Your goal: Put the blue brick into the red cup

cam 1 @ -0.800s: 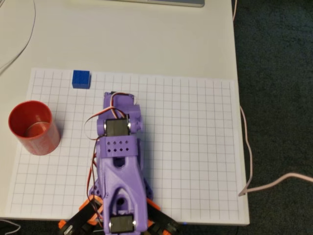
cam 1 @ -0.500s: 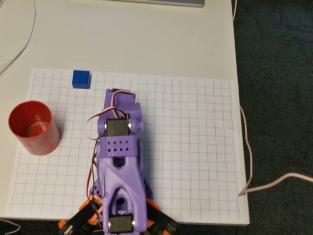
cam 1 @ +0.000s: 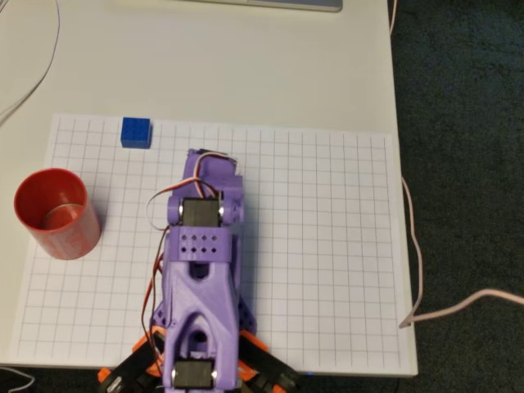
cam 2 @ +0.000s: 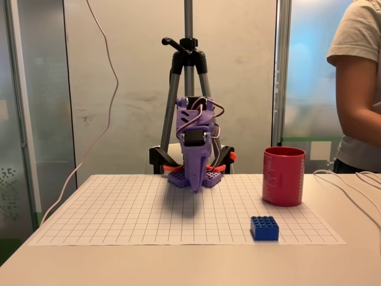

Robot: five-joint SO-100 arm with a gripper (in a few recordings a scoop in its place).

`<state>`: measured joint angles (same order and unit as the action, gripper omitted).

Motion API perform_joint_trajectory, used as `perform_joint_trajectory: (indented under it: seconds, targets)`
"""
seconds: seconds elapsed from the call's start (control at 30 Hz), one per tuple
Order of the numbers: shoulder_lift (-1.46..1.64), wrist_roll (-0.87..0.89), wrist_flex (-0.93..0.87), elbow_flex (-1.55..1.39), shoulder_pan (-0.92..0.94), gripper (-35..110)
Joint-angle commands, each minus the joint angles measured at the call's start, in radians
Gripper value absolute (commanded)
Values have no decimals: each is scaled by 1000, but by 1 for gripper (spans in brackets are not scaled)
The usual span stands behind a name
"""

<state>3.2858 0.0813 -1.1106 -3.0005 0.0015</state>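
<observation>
Tool (cam 2: 196, 189) pointing down above the grid sheet, apparently closed (hard to tell), holding nothing. Blue brick (cam 1: 136, 132) ahead and left in overhead view, well apart. Red cup (cam 1: 56, 213) further left, empty. Grasp and drop both pending.

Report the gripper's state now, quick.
Gripper: shut, holding nothing; it points down above the grid sheet, apart from the blue brick.
</observation>
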Motion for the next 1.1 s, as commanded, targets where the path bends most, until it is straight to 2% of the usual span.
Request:
perform_joint_trajectory:
  seconds: [0.0, 0.13, 0.23, 0.47, 0.5, 0.73, 0.8, 0.9, 1.07]
  targets:
    - [-40, -32, -32, 227, 97, 0]
    - [-268, -77, -74, 483, 135, 0]
    - [-495, -75, -206, 758, 98, 0]
    - [-1019, 9, -598, 1430, -161, 0]
    - [-1058, 18, -609, 1471, -195, 0]
    - [-1278, -58, -597, 1497, -367, 0]
    - [-1338, -34, -549, 1483, -391, 0]
    - [-1420, 66, -465, 1471, -428, 0]
    - [-1517, 347, -376, 1468, -520, 0]
